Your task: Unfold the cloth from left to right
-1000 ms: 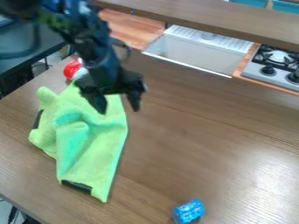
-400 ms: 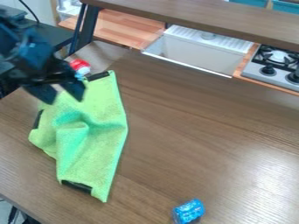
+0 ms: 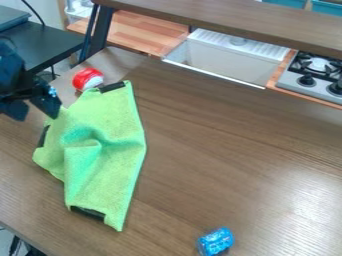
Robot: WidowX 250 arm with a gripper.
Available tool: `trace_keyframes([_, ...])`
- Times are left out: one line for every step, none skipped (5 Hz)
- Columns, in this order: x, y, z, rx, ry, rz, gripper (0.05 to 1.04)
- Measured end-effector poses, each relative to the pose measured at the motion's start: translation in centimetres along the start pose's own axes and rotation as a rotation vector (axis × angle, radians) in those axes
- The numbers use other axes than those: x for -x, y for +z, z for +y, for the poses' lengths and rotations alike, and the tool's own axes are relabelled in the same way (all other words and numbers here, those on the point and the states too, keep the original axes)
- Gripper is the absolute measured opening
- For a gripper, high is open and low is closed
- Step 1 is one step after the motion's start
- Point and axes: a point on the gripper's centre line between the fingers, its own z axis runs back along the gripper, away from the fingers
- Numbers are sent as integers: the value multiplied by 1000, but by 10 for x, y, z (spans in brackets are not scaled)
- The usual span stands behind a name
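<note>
In the camera view, the tool (image 3: pixel 32 107) is hanging at the left edge, its fingers spreading well apart and gripping nothing. The green cloth (image 3: pixel 110 160) is lying on the worktop (image 3: pixel 220 145) just to the tool's right and reaching below it, wrinkling near its middle; one fingertip is perhaps touching its edge. A red-and-white can (image 3: pixel 87 79) is sitting above and right of the tool, beside the cloth's top, and a blue one (image 3: pixel 216 242) is resting well apart from the tool, toward the lower right.

A creased cloth (image 3: pixel 110 155) lies on the table (image 3: pixel 220 145).
</note>
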Motion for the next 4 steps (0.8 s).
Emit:
trace_keyframes([5,0,23,-56,91,-63,1000])
trace_keyframes([11,-9,34,-81,145,-88,1000])
trace_keyframes([15,-12,38,-117,165,-116,1000])
trace_keyframes([16,-19,39,-151,178,-119,1000])
